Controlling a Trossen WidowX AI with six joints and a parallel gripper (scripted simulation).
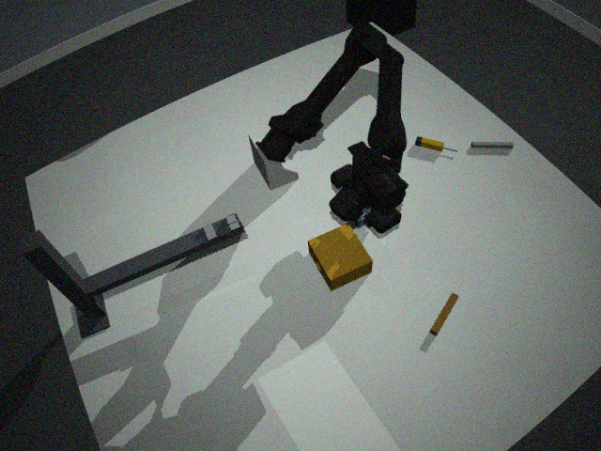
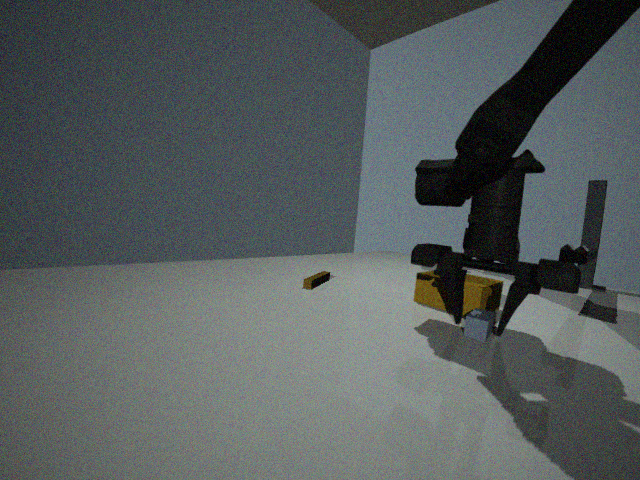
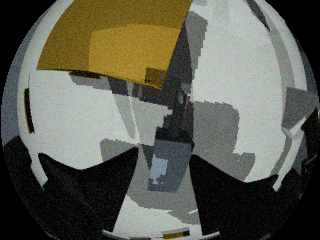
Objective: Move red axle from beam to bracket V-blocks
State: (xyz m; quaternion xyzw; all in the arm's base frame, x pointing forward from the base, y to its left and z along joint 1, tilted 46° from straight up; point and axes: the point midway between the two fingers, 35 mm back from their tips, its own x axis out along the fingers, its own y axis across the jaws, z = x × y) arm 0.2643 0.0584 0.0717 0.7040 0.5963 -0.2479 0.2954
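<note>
Bracket (image 1: pixel 146 256) (image 2: pixel 594 232): stood left of the beam; axle absent from its V-blocks (image 1: pixel 209 231).
Yellow beam (image 1: pixel 339 255) (image 2: pixel 428 293) (image 3: pixel 125 55): a sideways nudge could have shifted it.
Red axle: unseen, presumably inside.
Fingers (image 1: pixel 385 221) (image 2: pixel 451 289): half-open astride the blue-grey block (image 1: pixel 362 216) (image 2: pixel 478 326) (image 3: pixel 172 167); off-centre closure risked skewing it.
</note>
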